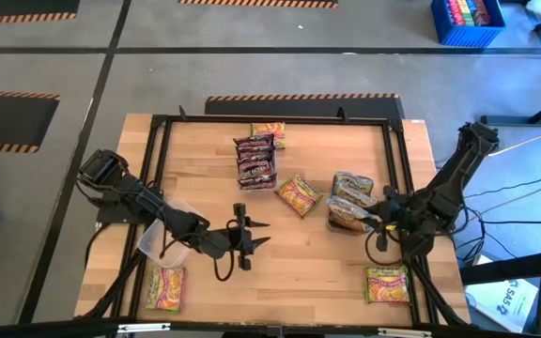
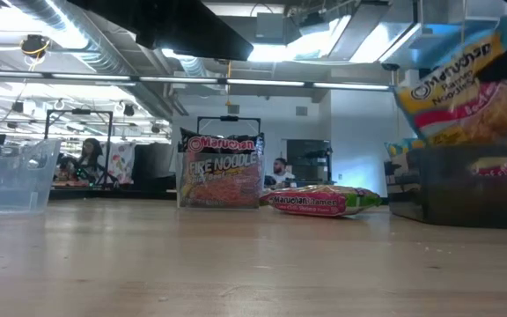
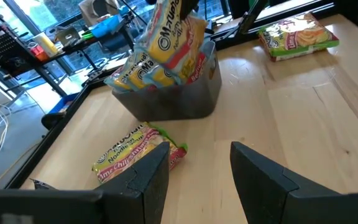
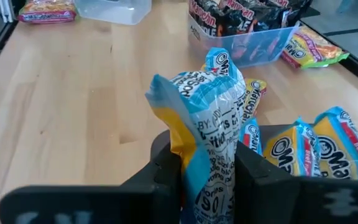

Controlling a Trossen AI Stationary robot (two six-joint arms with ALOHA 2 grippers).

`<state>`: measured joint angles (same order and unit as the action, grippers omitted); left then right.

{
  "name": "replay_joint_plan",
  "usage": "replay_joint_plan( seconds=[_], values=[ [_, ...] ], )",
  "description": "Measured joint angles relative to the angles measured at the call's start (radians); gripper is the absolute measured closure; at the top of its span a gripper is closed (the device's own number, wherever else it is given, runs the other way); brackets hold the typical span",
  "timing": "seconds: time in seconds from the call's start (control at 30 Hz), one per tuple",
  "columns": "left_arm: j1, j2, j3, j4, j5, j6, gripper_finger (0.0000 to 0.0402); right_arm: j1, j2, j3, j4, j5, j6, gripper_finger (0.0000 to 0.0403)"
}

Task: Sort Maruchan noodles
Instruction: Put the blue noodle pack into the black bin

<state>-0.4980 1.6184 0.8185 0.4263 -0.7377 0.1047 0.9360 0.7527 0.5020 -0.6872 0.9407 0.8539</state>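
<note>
My right gripper (image 4: 207, 177) is shut on a light blue Maruchan packet (image 4: 210, 106) over the dark grey bin (image 1: 349, 214) at the table's right, which holds more light blue packets (image 3: 143, 74). My left gripper (image 3: 194, 180) stands open above the table's middle, touching nothing. A clear bin at the far middle (image 1: 256, 161) holds dark maroon packets standing on edge. A yellow-and-red packet (image 1: 299, 195) lies flat between the two bins. An empty clear bin (image 1: 162, 240) stands by my left arm. My right gripper pinches the light blue packet between its two fingers (image 4: 166, 168), across the packet's near end (image 4: 211, 163), where the wrapper is bunched. The fingers come from the table's right, slanting down. The packet sticks out beyond the fingers, tilted, above the bin's packets (image 2: 460, 84).
A yellow-pink packet (image 1: 164, 287) lies flat at the near left and a yellow-green one (image 1: 387, 284) at the near right. Another yellow packet (image 1: 270, 130) lies behind the maroon bin. A black frame (image 1: 158, 141) borders the table top.
</note>
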Motion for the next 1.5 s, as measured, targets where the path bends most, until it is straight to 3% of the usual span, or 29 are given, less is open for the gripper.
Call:
replay_joint_plan(
  seconds=[0.33, 0.93, 1.1, 1.3, 1.5],
  values=[
    [0.000, 0.000, 0.000, 0.000, 0.000, 0.000, 0.0239, 0.000, 0.016, -0.114, 0.121, -0.005, 0.008, 0.0333],
    [0.000, -0.001, 0.000, 0.000, 0.000, -0.020, 0.0239, -0.001, 0.017, -0.134, 0.111, -0.135, 0.109, 0.0333],
    [0.000, -0.001, 0.000, 0.000, 0.000, -0.019, 0.0239, 0.000, 0.018, -0.130, 0.115, -0.077, 0.051, 0.0333],
    [0.000, -0.001, 0.000, 0.000, 0.000, -0.019, 0.0239, 0.000, 0.018, -0.153, 0.211, 0.113, -0.045, 0.0333],
    [0.000, -0.001, 0.000, 0.000, 0.000, -0.019, 0.0239, 0.000, 0.018, -0.253, 0.380, 0.134, -0.085, 0.0333]
  ],
)
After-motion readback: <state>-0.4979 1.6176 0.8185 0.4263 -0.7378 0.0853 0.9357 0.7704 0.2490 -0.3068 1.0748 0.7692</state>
